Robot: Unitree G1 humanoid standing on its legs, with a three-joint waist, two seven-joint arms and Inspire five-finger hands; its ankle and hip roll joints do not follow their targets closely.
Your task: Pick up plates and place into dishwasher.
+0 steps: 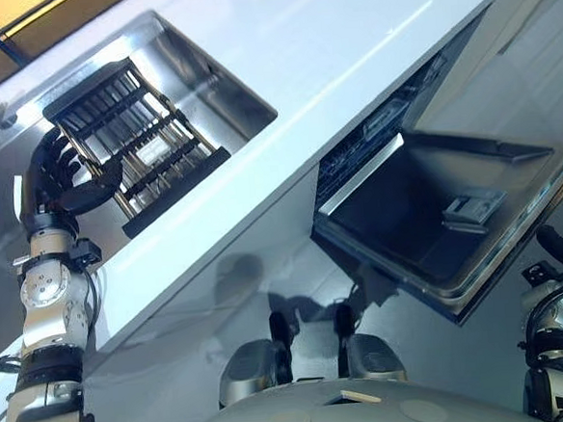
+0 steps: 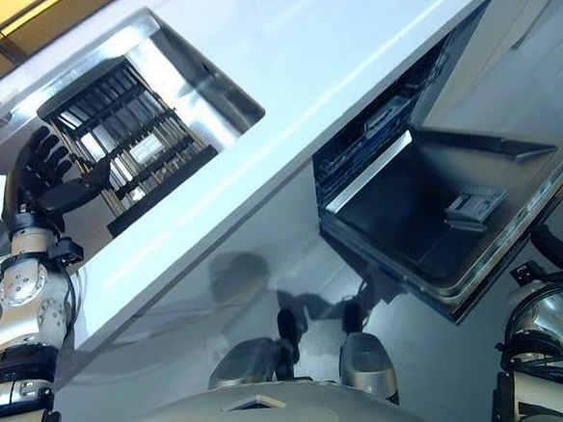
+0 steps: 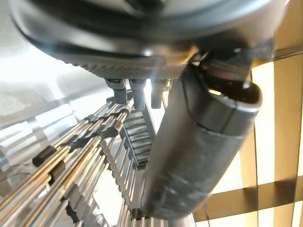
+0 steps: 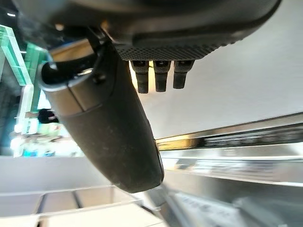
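1. Left hand (image 1: 55,178): fingers relaxed, empty, at the rack (image 1: 141,143) in the sink (image 1: 225,94).
2. Plates: none discernible in the rack.
3. Right hand (image 4: 109,118): fingers loose, empty, low beside the dishwasher door (image 1: 427,220).
4. Advice: confirm a plate before closing on one.

Head pair looks down—wrist cams close (shared: rack (image 1: 137,144)).

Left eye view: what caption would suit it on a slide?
Left hand open at the rack in the sink; dishwasher door open.
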